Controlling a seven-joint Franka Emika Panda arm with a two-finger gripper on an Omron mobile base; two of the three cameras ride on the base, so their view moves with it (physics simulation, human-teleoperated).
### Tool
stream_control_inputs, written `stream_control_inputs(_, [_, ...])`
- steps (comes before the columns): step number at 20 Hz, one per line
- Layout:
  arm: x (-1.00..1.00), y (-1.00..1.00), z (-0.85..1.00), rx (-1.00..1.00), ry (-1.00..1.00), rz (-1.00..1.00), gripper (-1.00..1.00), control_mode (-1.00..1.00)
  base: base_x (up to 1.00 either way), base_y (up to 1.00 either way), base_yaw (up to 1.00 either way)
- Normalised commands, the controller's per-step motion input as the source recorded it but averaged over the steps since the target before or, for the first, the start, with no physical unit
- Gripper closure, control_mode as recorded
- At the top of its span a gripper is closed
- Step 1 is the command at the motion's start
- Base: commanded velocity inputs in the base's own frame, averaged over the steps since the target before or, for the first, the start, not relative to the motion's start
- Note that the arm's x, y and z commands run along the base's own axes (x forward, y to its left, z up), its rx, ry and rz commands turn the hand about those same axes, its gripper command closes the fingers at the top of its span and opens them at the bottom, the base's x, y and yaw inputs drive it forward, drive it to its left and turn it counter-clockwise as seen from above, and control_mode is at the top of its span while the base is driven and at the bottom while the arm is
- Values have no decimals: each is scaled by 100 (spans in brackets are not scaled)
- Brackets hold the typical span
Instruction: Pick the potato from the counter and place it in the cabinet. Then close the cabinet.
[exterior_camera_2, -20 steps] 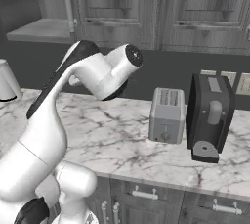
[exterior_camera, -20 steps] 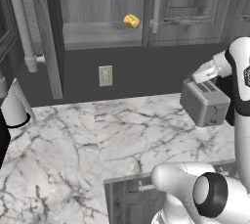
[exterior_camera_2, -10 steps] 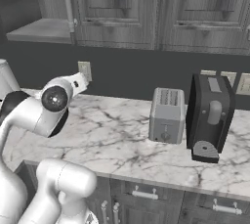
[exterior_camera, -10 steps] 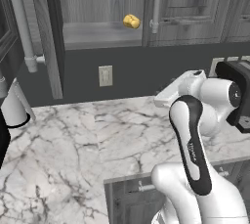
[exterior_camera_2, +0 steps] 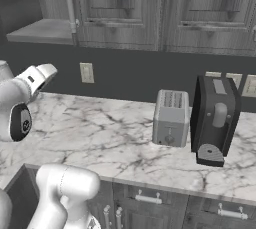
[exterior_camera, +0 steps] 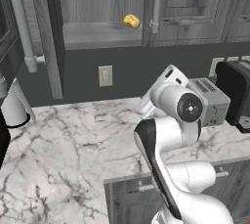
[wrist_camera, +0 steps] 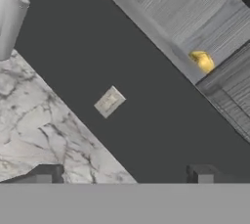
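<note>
Sitting on the grey shelf [exterior_camera: 97, 34] inside the open cabinet [exterior_camera: 195, 8] is the potato [exterior_camera: 131, 21], right by the closed door's edge. The hand [wrist_camera: 124, 175] holds nothing, its tips spread wide apart, aimed at the dark wall with the outlet plate [wrist_camera: 109, 101]. Toaster [exterior_camera_2: 170, 118] and a black appliance [exterior_camera_2: 215, 118] stand on the marble worktop [exterior_camera: 63, 154]. No readable labels or writing anywhere, honestly.

a kitchen is showing here — marble counter [exterior_camera: 58, 154], grey wall cabinets [exterior_camera_2: 165, 8], toaster [exterior_camera_2: 171, 118] and coffee machine [exterior_camera_2: 215, 120] standing side by side, drawers [exterior_camera_2: 150, 203] sitting below.
</note>
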Motion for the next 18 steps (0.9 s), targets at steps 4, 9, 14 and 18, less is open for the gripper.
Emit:
stream_control_inputs(4, [-78,0,2,-53,0,-12,-100,-100,0,0,0])
stream_control_inputs(9, [-74,9,28,-40,-5,-2,-100,-100,0,0,0])
stream_control_inputs(14, [-77,35,14,-33,-20,0,-100,-100,0,0,0])
stream_control_inputs(18, [-81,33,0,-16,-20,15,-100,-100,0,0,0])
